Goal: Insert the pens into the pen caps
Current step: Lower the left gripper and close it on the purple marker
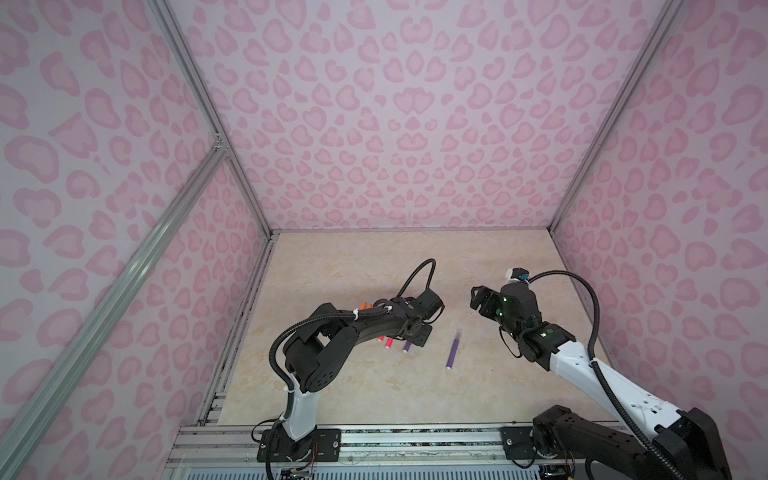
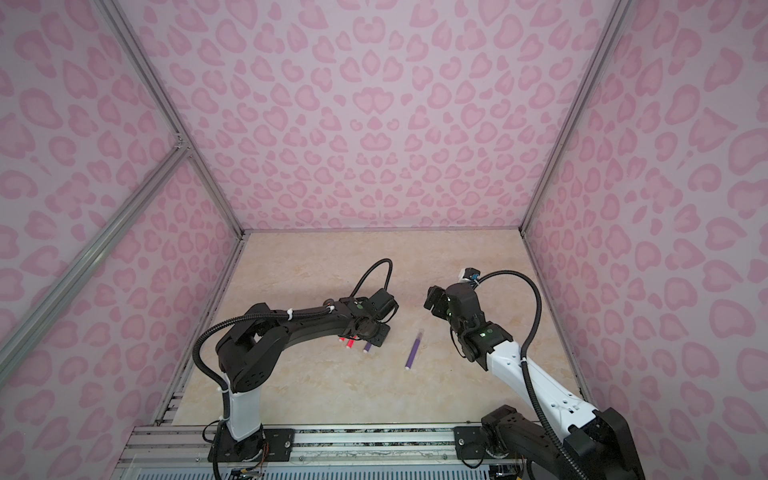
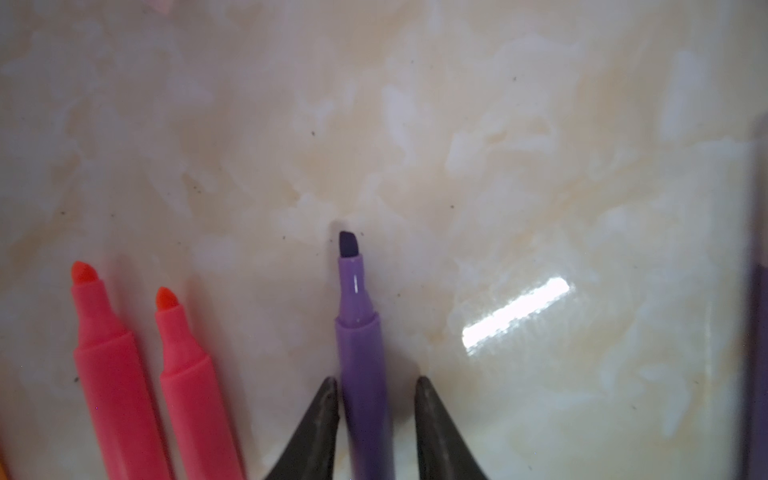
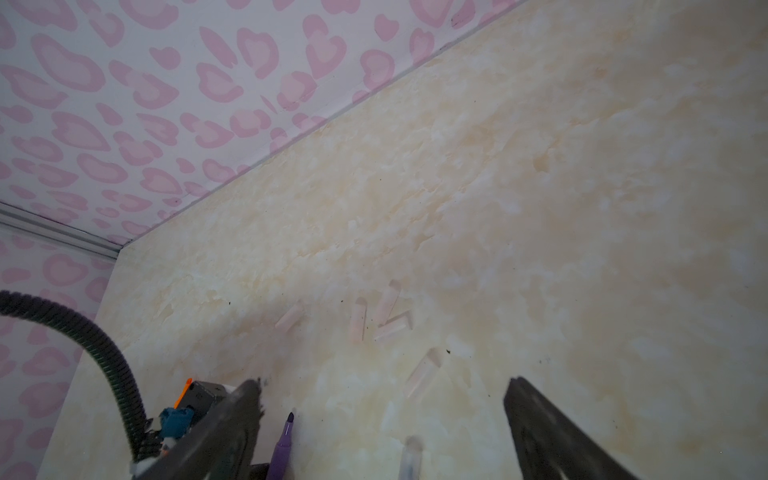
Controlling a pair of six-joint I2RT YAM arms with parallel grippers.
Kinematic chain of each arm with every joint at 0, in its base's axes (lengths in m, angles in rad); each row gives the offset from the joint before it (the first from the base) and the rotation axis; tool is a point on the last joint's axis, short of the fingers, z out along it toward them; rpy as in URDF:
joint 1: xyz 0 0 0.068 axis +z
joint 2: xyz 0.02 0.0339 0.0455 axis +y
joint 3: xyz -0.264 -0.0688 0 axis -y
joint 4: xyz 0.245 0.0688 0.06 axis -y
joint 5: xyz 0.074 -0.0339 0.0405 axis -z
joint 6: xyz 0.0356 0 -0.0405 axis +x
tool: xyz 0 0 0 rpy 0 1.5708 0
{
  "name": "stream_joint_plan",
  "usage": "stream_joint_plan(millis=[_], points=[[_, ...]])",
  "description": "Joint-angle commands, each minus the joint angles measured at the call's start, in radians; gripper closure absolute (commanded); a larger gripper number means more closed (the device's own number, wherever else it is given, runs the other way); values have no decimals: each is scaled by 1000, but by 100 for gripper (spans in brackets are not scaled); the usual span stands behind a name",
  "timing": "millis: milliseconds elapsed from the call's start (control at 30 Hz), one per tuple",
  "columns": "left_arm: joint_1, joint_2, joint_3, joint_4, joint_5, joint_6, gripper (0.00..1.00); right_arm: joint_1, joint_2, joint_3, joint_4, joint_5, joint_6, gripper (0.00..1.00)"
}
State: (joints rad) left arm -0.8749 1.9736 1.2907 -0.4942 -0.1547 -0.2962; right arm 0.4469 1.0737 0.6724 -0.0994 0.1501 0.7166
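Loosely, left claw [image 3: 376, 380] straddles purple pen [image 3: 359, 345], gap one side; right claw [image 4: 384, 383] spread, clear of walls [image 4: 124, 83].

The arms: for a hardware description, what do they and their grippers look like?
The left arm and right arm match: mostly black, one white link near the base, black corrugated cable fixed with white ties. Both carry green lights. The left gripper and right gripper have dark, tapering fingers.

table top [image 3: 540, 166]: marble-look, glossy, glare patch beside the left gripper [image 3: 376, 380]. purple pen [image 3: 361, 357] between its fingers [image 3: 316, 432]: smooth shiny plastic. fingers: matt black. pen caps [image 4: 424, 372] ahead of the right gripper [image 4: 384, 383]: pale translucent plastic.
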Motion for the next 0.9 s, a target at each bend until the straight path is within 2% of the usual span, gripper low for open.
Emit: stream_joint_plan(millis=[0,467,867], points=[[-1,19,-2,-58,3,9,69,1,-9,1,3,9,-5,7],[-7,-4,-6,-83,-16,15,66,1,-27,-3,-1,16,-5,7],[-11,-6,-2,-97,15,19,67,1,-33,-5,-4,19,-8,7]])
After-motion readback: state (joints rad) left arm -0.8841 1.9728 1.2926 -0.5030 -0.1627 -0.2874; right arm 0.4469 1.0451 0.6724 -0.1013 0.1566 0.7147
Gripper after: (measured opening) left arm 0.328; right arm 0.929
